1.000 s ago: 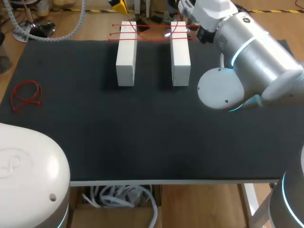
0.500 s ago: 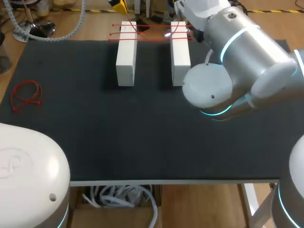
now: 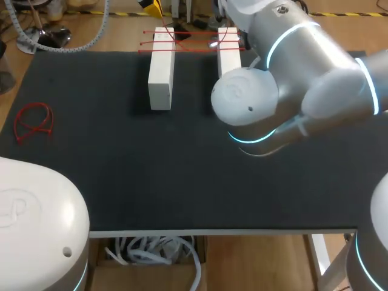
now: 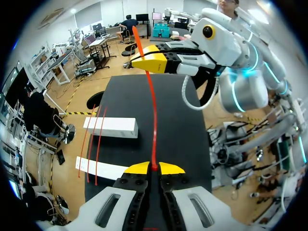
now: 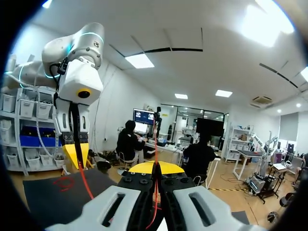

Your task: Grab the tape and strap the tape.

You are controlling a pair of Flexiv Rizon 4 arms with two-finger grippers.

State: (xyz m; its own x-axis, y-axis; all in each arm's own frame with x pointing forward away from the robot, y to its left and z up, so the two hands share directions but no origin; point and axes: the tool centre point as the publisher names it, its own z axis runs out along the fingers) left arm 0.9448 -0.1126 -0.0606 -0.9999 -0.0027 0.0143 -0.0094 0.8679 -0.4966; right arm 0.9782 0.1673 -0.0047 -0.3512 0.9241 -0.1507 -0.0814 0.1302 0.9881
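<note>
Two white blocks (image 3: 160, 66) (image 3: 228, 45) stand side by side at the back of the black mat (image 3: 121, 163), with red bands (image 3: 194, 41) stretched across their far ends. A further red band (image 4: 153, 120) hangs slack between my two grippers above the mat. My left gripper (image 4: 154, 168) is shut on one end of it, and my right gripper (image 5: 155, 167) is shut on the other end. In the left wrist view the right gripper (image 4: 154, 62) shows ahead, past the blocks (image 4: 110, 127). The head view hides the right grip.
A loose red band (image 3: 33, 121) lies on the mat near its left edge, also seen in the right wrist view as the loose band (image 5: 65, 183). My right arm's elbow (image 3: 248, 103) hangs over the mat's middle, covering the near part of the right block.
My right arm's elbow has swung leftward over the mat and now covers more of the right block. The blocks, the bands and the left arm have kept still.
</note>
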